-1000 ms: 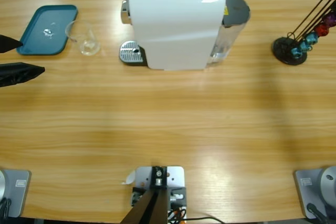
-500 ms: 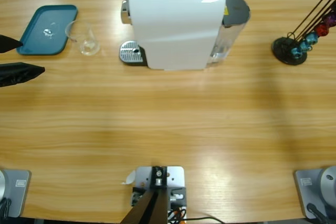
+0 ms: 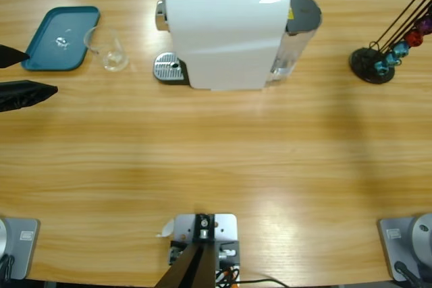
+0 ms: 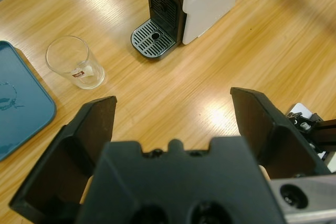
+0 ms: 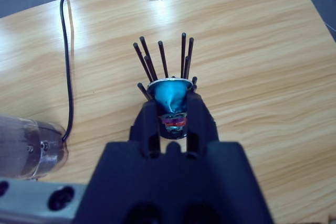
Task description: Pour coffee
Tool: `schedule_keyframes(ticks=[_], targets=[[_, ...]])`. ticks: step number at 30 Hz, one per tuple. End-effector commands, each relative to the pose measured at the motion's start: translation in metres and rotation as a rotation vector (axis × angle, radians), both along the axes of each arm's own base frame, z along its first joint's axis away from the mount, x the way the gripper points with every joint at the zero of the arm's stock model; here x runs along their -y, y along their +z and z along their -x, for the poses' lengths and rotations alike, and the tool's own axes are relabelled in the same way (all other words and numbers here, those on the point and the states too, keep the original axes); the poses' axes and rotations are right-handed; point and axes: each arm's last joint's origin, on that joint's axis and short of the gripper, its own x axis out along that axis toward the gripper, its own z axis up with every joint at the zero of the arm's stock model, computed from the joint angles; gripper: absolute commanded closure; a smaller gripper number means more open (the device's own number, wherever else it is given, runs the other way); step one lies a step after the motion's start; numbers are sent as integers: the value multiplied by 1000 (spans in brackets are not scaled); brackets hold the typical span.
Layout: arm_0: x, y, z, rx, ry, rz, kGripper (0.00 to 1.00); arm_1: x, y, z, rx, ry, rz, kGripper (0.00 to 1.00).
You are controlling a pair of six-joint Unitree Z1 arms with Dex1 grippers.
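Observation:
No coffee shows anywhere. The clear glass (image 3: 111, 52) stands beside the teal tray and looks empty; the left wrist view shows the glass (image 4: 76, 65) left of the drip grate (image 4: 154, 38). The white coffee machine (image 3: 226, 32) stands at the back middle, with nothing on its drip grate (image 3: 169, 69). My left gripper (image 3: 42, 72) is at the table's left edge, open and holding nothing, apart from the glass. My right gripper (image 5: 172, 103) is out of the high view; its jaws stand close together, in line with a blue capsule (image 5: 169, 95) on the rack beyond.
A teal tray (image 3: 44, 59) lies at the back left. A black capsule rack (image 3: 373, 64) with several coloured capsules stands at the right. The machine's clear water tank (image 5: 26, 148) and a black cable (image 5: 68, 66) show in the right wrist view.

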Motion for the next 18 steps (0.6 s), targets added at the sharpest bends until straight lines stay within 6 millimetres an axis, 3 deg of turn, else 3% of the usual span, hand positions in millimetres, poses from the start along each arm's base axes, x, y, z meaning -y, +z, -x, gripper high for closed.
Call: schedule_keyframes(ticks=[1, 6, 18], targets=[[2, -11, 2, -34, -18, -10, 59, -2, -15, -3, -50, -5, 21, 1000], [1, -11, 2, -34, -18, -10, 59, -1, -6, 1, -17, -6, 18, 1000], [1, -10, 2, -35, -20, -7, 58, 0, 52, 9, 70, 6, 26, 1000]])
